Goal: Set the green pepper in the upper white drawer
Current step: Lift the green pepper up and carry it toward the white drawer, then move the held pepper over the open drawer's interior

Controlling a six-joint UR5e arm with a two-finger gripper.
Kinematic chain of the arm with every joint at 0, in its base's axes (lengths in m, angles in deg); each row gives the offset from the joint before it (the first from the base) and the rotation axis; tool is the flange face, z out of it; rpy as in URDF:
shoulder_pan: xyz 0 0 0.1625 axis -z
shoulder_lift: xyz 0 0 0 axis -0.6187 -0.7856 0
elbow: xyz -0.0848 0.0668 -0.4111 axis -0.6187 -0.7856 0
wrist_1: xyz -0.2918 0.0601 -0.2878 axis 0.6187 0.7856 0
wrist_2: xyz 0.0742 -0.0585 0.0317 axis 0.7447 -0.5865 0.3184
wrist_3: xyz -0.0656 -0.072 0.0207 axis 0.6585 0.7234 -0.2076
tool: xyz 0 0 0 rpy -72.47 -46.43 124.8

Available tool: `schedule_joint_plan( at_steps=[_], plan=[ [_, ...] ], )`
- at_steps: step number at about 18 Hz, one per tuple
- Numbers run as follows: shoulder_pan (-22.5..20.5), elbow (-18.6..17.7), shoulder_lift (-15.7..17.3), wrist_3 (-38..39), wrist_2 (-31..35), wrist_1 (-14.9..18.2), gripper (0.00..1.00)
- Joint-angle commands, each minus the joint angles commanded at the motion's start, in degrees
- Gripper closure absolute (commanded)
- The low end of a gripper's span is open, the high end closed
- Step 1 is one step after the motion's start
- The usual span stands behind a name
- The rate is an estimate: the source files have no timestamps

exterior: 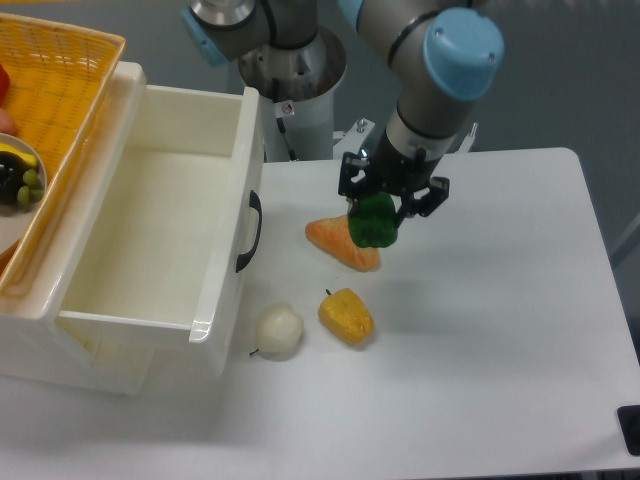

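The green pepper [374,222] is small, glossy and dark green. It hangs between the fingers of my gripper [379,212], which is shut on it and holds it above the table, over the right end of an orange wedge [340,243]. The upper white drawer [150,235] stands pulled open at the left, deep and empty inside, with a dark curved handle [250,232] on its front panel. The pepper is to the right of the drawer, well clear of its front panel.
A yellow-orange pepper-shaped item [346,316] and a white round item [279,331] lie on the table near the drawer's front corner. A yellow wicker basket [60,85] with a plate of food sits on top of the drawer unit at the far left.
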Motion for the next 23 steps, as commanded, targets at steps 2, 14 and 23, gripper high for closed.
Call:
schedule_joint_plan(
  at_steps=[2,14,23],
  plan=[
    [0.4,0.0,1.2,1.3,-0.3,0.4,0.44],
    [0.9,0.0,8.4,7.6,-7.5,3.0,0.44],
    [3.5,0.0,9.8,12.8,-10.4,2.6,0.44]
  ],
)
